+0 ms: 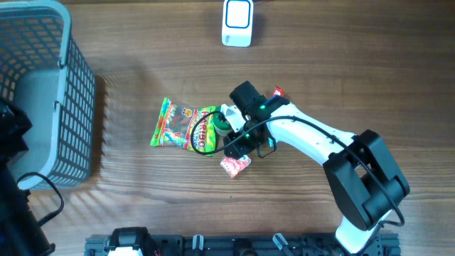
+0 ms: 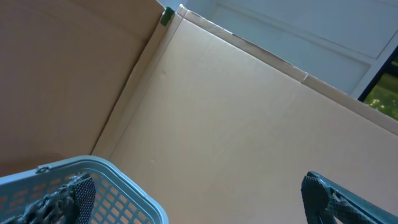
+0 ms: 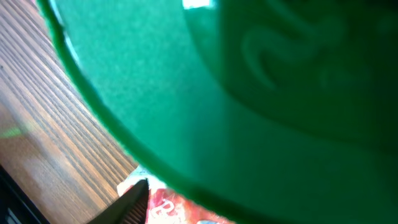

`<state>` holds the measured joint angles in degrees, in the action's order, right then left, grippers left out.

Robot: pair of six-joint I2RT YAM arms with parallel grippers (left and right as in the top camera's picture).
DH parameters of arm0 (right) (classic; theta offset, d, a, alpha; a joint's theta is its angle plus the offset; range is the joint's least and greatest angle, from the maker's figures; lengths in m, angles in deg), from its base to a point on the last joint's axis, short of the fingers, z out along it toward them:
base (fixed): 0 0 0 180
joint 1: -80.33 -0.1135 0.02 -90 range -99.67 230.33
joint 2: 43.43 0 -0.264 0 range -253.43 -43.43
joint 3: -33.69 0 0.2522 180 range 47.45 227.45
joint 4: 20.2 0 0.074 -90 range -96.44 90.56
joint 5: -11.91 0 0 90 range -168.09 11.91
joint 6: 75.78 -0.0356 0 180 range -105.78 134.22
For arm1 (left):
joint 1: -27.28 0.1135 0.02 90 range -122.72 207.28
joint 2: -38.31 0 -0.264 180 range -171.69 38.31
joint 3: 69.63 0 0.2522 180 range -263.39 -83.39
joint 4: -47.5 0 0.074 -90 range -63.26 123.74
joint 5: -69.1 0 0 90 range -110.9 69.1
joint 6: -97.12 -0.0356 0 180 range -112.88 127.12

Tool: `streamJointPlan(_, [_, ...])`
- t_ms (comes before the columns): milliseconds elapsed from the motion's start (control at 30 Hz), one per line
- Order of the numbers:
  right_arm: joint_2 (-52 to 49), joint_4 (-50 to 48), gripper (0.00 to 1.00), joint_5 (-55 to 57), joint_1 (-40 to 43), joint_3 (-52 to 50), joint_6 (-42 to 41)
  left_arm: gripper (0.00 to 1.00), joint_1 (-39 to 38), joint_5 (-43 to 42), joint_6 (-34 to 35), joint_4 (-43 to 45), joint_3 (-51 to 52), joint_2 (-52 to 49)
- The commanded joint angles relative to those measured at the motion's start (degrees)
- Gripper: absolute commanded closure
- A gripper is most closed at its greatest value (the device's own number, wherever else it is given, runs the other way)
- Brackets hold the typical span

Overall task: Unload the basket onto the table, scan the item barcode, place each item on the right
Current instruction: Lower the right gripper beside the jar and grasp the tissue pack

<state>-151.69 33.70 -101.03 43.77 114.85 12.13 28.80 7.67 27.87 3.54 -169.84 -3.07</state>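
The right fingers (image 3: 127, 206) sit at a green thing (image 3: 249, 93) beside the candy bag (image 1: 181, 126) in the middle of the surface (image 1: 320, 71). I cannot tell if they grip it. The left fingers (image 2: 326, 198) are wide open by the basket (image 2: 118, 180) at the left.

The bench (image 1: 142, 57) lies open across the far middle, between the basket (image 1: 71, 92) on the left and the scanner (image 1: 237, 23) at the far edge, and again on the far right. The basket's tall mesh wall blocks the far left corner, with the dark left arm (image 1: 11, 135) beside it. In the centre the candy bag (image 1: 181, 126) lies flat, the right gripper (image 1: 229, 129) low over its right end. The right arm (image 1: 313, 139) slants there from the near right corner, barring that side. A small red packet (image 1: 235, 166) lies just near of the gripper. Bare wood runs along the near left. From the right wrist, a green surface (image 3: 249, 81) crowds the lens, leaving a strip of bench at the left.
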Motion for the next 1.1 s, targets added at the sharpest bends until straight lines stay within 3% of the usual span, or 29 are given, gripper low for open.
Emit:
streamJointPlan(0, [-0.92,1.31,0.52,-2.25,0.31,-2.1,1.6,0.0,0.37,-0.87,0.74,0.04,0.15,0.04])
streamJointPlan(167, [-0.59,6.71,0.23,-6.21,3.76,-1.62,6.03,0.0,0.37,-0.87,0.72,0.04,0.15,0.02])
streamJointPlan(200, [-0.59,7.54,0.22,-8.44,4.83,-1.64,8.59,0.0,0.37,-0.87,0.72,0.09,0.15,-0.02])
streamJointPlan(433, [-0.72,2.43,0.22,-11.5,6.51,-4.59,11.8,0.0,0.37,1.03,0.72,0.7,0.15,-0.22])
streamJointPlan(600, [-1.03,0.96,0.29,-11.45,6.51,-7.34,11.34,0.0,0.37,1.03,0.74,0.72,0.15,-0.22])
streamJointPlan(900, [-1.03,-1.84,0.54,-11.45,6.51,-11.74,10.58,0.0,0.37,1.07,0.72,1.09,0.15,-0.2])
streamJointPlan(967, [-1.03,-1.9,0.54,-10.8,6.32,-11.96,9.29,0.0,0.37,1.57,0.72,1.18,0.15,-0.11])
streamJointPlan(1067, [-0.37,-1.95,0.4,-8.41,6.14,-11.91,5.42,0.0,0.37,3.02,0.7,1.31,0.15,0.17])
